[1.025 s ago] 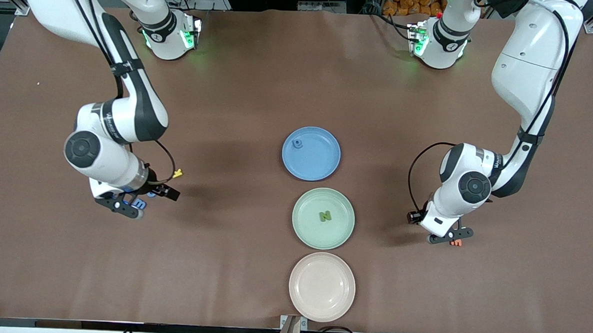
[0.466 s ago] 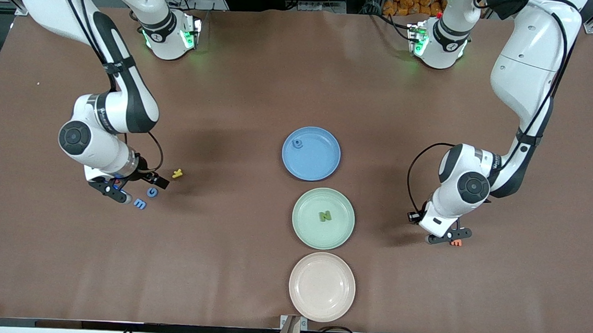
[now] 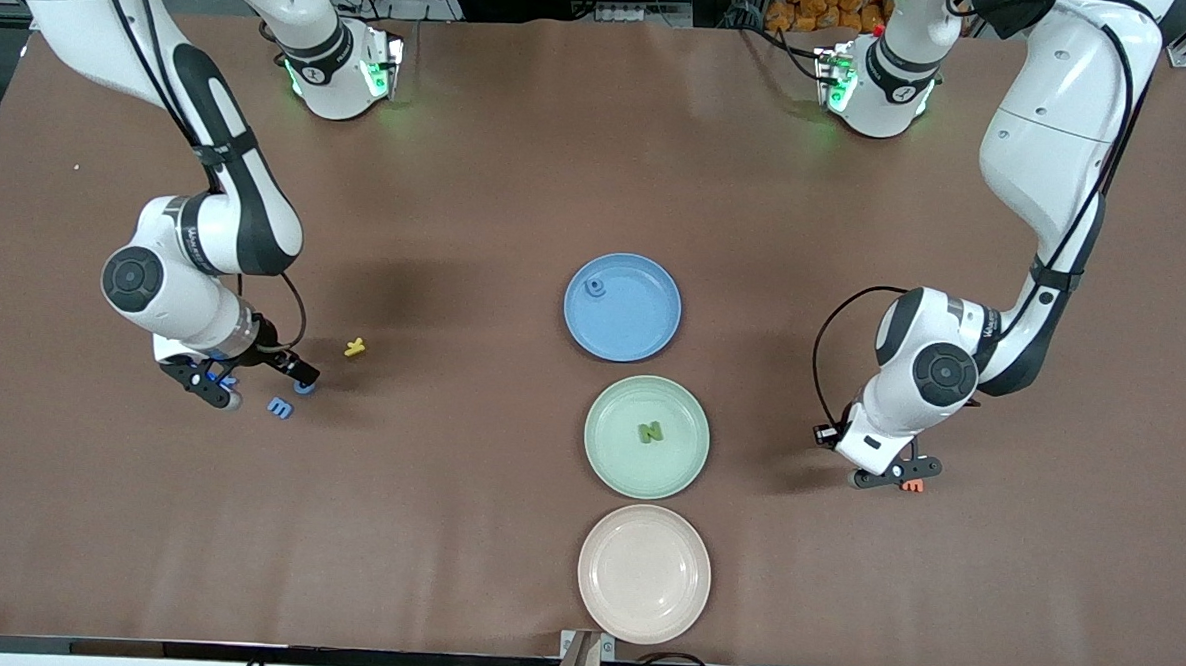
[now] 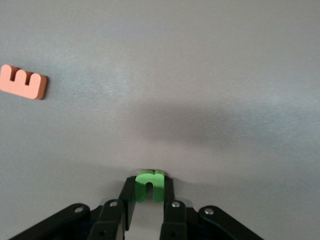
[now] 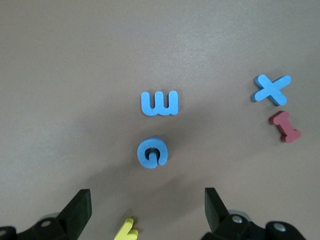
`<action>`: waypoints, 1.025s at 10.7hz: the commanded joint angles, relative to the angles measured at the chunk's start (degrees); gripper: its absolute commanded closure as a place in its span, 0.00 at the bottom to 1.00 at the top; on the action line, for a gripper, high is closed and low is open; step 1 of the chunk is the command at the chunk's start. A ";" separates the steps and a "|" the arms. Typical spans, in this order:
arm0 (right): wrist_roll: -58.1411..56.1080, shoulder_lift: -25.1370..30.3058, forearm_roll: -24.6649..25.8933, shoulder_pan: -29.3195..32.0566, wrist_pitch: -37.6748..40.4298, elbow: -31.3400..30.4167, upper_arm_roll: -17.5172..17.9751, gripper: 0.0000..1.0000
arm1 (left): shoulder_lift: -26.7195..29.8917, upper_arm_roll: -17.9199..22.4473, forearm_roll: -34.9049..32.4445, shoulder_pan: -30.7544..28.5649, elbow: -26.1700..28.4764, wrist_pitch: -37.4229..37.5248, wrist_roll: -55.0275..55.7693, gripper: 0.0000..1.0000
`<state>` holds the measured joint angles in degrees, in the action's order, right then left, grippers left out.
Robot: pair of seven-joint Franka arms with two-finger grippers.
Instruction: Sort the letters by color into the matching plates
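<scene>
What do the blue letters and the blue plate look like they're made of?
Blue letters, the G and the E: probably foam or soft plastic, matte, thick flat-cut edges. Blue plate: likely matte plastic, with an even color and only a soft sheen.

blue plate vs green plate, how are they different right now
Colour: the blue plate is a solid blue, the green plate a pale mint.
Contents: the blue plate holds a small blue letter near its rim; the green plate holds a green N near its middle.
Place: the blue plate lies farther from the front camera than the green plate.
Both are round, rimmed, about the same size, each with one matching letter.
</scene>
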<state>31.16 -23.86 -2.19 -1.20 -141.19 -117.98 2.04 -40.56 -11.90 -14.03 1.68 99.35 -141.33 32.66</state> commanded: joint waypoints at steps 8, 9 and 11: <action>0.30 -5.75 -0.71 1.20 -7.33 0.30 0.59 0.00 | 2.51 -7.26 0.40 8.50 -4.16 2.03 2.58 1.00; 0.30 -6.28 -0.71 1.11 -7.95 0.30 0.42 0.00 | 1.72 -6.99 0.40 9.48 -4.69 1.59 2.75 1.00; 0.30 -6.55 -0.71 1.11 -8.13 0.39 0.24 0.00 | -0.03 -7.08 0.66 10.88 -7.58 0.80 2.84 1.00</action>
<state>31.16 -29.83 -2.24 -0.78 -148.62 -117.98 1.94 -38.03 -19.31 -13.89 10.84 95.89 -140.43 34.91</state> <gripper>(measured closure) 0.000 0.740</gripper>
